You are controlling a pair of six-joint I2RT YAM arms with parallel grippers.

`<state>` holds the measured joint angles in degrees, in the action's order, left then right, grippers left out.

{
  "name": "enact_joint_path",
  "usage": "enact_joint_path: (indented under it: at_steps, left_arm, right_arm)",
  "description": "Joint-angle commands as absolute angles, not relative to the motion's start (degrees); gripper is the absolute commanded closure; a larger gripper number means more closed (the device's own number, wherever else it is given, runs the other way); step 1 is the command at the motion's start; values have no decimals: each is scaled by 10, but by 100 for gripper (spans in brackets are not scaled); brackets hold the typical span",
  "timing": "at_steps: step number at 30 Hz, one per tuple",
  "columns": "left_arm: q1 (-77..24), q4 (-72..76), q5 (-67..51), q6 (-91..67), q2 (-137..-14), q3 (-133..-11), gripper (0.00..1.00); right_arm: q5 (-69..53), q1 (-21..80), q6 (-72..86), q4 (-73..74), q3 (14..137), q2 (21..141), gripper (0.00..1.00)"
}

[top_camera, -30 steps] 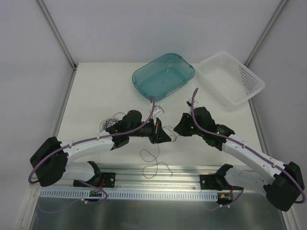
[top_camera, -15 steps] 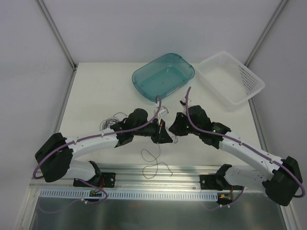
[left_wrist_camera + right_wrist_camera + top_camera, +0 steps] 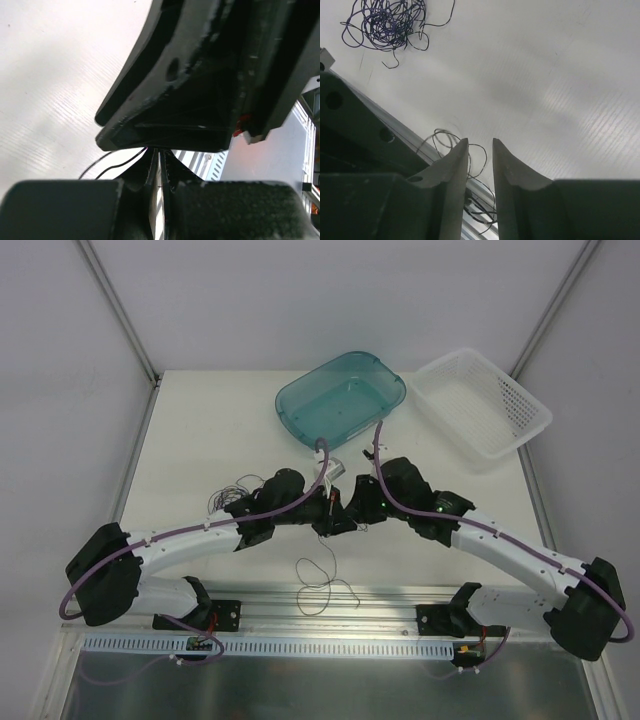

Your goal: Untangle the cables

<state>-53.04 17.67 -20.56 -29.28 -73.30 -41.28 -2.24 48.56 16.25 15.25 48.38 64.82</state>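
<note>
Cables [image 3: 226, 496] bunched on the table [image 3: 200, 430] beside the left arm [image 3: 190, 535], one seemingly pinched in the closed left gripper [image 3: 159, 159], right gripper [image 3: 480, 150] slightly parted — probably light, limp, springy, so best to take at a free loop.

Matt white desk [image 3: 200, 440], finely ribbed, with a soft sheen. Thin, wiry, dark blue-purple cables [image 3: 385, 22]. Glossy, translucent teal plastic tub [image 3: 345, 405]. Matt white perforated plastic basket [image 3: 480, 400]. Smooth white plastic shell on the left arm [image 3: 180, 540]. Dull dark grey jaws on the right gripper [image 3: 480, 145]. Brushed metal plate [image 3: 300, 690].
</note>
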Motion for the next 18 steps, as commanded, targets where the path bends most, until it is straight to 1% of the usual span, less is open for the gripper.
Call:
enact_joint_path:
  at_steps: [1, 2, 5, 8, 11, 16, 18]
  left_arm:
    - [-530, 203, -168, -305, -721, -410, 100]
    - [-530, 205, -167, -306, -722, -409, 100]
    - [-531, 209, -163, -312, -724, -408, 100]
    - [-530, 209, -158, -317, -724, -407, 100]
    - [-530, 206, -150, -323, -723, -405, 100]
    - [-531, 189, -141, -334, -724, -411, 100]
    - [-531, 181, -138, -337, -723, -417, 100]
  right_arm:
    - [-4, 490, 129, 194, 521, 623, 70]
    - [-4, 490, 121, 205, 526, 620, 63]
    - [25, 491, 105, 231, 542, 603, 49]
    - [46, 490, 83, 261, 561, 584, 46]
    - [54, 490, 64, 282, 570, 562, 41]
    - [28, 490, 28, 292, 570, 534, 41]
    - [10, 491, 23, 290, 559, 526, 45]
